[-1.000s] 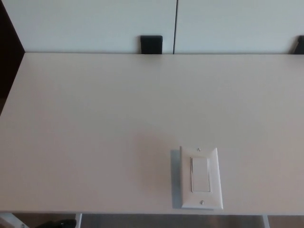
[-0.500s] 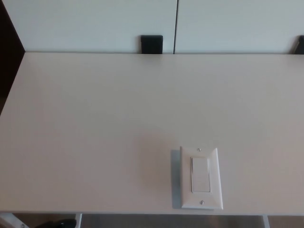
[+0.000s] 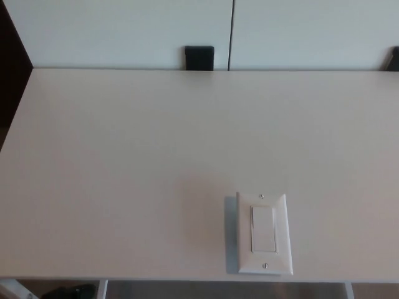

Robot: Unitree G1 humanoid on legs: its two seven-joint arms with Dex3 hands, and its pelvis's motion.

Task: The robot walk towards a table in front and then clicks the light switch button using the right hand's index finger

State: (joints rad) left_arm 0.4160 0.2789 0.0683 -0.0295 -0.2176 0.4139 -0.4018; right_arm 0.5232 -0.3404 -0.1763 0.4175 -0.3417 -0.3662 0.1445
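A pale bench (image 3: 124, 156) fills nearly the whole head view, its far edge meeting a light wall panel (image 3: 118, 31) split by a dark vertical seam; a small black block (image 3: 199, 58) sits just behind that far edge, near the seam. The white light switch plate (image 3: 264, 233) lies flat on the bench close to its near edge, right of centre, with a rectangular rocker button (image 3: 262, 228) in its middle and a small screw above and below it. Only a bit of the left hand shows at the bottom left of the picture, and the right hand is out of view, so the state of either cannot be told; nothing touches the switch.
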